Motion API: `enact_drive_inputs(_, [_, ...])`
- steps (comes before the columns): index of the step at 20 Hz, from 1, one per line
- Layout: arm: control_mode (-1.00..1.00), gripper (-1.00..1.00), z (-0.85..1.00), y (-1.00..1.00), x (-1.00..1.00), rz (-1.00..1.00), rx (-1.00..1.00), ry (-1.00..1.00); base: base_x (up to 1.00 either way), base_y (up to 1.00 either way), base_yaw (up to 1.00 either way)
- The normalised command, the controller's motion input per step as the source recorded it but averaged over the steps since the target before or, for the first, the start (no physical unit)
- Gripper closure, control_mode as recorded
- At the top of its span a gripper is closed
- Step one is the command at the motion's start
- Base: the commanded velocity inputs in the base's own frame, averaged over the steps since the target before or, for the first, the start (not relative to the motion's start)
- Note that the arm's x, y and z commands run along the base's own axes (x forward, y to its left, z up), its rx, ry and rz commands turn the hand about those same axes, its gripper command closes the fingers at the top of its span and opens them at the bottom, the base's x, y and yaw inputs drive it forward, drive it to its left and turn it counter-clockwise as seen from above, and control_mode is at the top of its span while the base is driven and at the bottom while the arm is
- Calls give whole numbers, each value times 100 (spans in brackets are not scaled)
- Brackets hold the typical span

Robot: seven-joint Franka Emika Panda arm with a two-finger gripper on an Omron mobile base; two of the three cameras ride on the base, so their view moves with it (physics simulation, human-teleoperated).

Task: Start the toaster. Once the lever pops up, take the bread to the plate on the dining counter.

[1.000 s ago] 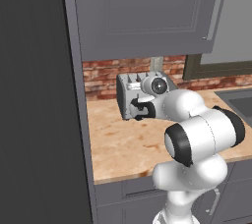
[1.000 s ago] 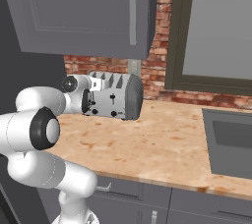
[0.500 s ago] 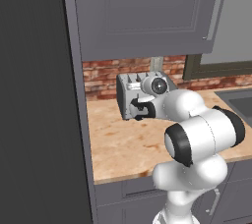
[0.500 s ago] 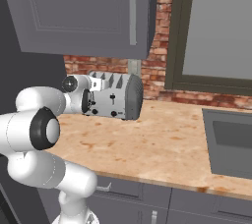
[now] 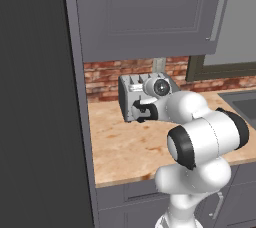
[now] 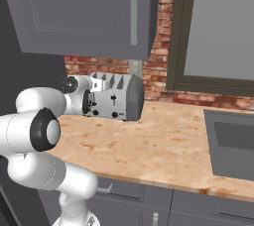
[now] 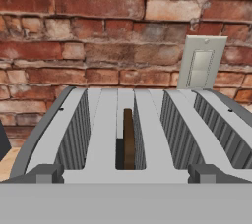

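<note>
In the hand view the bread (image 7: pixel 128 139) stands on edge inside 1 slot of the toaster (image 7: pixel 133 134), its long side running toward the brick wall (image 7: pixel 74 36). The gripper (image 5: pixel 141 111) is spread wide at the toaster's front.

The toaster (image 7: pixel 133 134) stands hard against the brick wall (image 7: pixel 98 31) — no passage behind it. The upper cabinet (image 6: pixel 84 12) overhangs it, leaving a low gap above the slots. The counter (image 6: pixel 163 145) in front and toward the sink (image 6: pixel 230 143) lies open — free for a gripper's pass.

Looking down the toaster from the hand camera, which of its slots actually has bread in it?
The narrow middle slot: the dark brown bread stands on edge inside it. The wider ribbed slots on either side of the toaster look empty.
</note>
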Motion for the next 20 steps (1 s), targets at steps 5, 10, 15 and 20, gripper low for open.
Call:
enact_drive_inputs(5, [-100, -100, 0, 0, 0, 0, 0, 0, 0, 0, 0])
enact_drive_inputs(10, [-100, -100, 0, 0, 0, 0, 0, 0, 0, 0, 0])
enact_drive_inputs(15, [-100, -100, 0, 0, 0, 0, 0, 0, 0, 0, 0])
enact_drive_inputs(20, [-100, -100, 0, 0, 0, 0, 0, 0, 0, 0, 0])
